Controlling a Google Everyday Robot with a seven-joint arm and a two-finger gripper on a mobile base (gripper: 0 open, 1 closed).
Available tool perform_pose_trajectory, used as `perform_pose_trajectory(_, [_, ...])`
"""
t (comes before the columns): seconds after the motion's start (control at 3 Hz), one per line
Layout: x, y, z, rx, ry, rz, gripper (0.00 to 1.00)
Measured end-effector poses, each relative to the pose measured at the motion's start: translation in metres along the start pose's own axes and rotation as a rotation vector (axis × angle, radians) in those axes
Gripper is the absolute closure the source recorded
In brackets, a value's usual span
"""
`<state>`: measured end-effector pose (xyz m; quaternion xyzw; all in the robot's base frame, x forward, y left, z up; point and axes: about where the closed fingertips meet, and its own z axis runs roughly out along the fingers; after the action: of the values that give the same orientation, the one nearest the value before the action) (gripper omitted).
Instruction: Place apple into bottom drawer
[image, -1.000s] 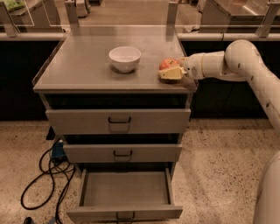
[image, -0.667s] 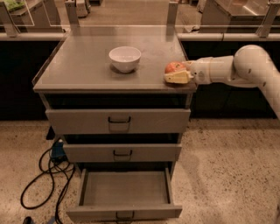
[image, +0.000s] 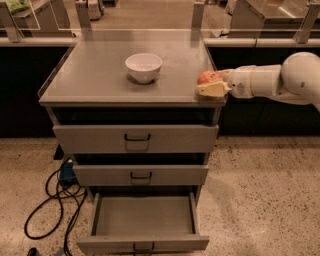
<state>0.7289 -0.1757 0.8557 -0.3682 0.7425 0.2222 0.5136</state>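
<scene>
Two-finger gripper (image: 212, 87) sits at the right front edge of the grey metal cabinet top (image: 95, 75), on a white arm reaching in level from the right, fingers pointing left. It is clamped narrow on the small round red apple (image: 206, 77). The pale near finger (image: 212, 89) covers the apple's lower front, so only the red top shows. The apple is round with no clear long axis, and I cannot tell where the stem points. White round bowl (image: 143, 66) sits mid-top, well apart. Wide shallow grey metal bottom drawer (image: 142, 244) is pulled out below; the two drawers above it are shut.
</scene>
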Motion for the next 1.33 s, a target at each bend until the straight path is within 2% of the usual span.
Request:
perform_pose_trajectory(0.33, [0.021,0.007,-0.046,0.063,0.026,0.017,1.00])
perform_pose_trajectory(0.67, [0.021,0.007,-0.046,0.063,0.026,0.017,1.00])
perform_pose_trajectory(1.0, [0.024,0.033,-0.064,0.069,0.013,0.009,1.00])
perform_pose_trajectory(1.33, [-0.005,0.095,-0.103,0.107,-0.043,-0.035,1.00])
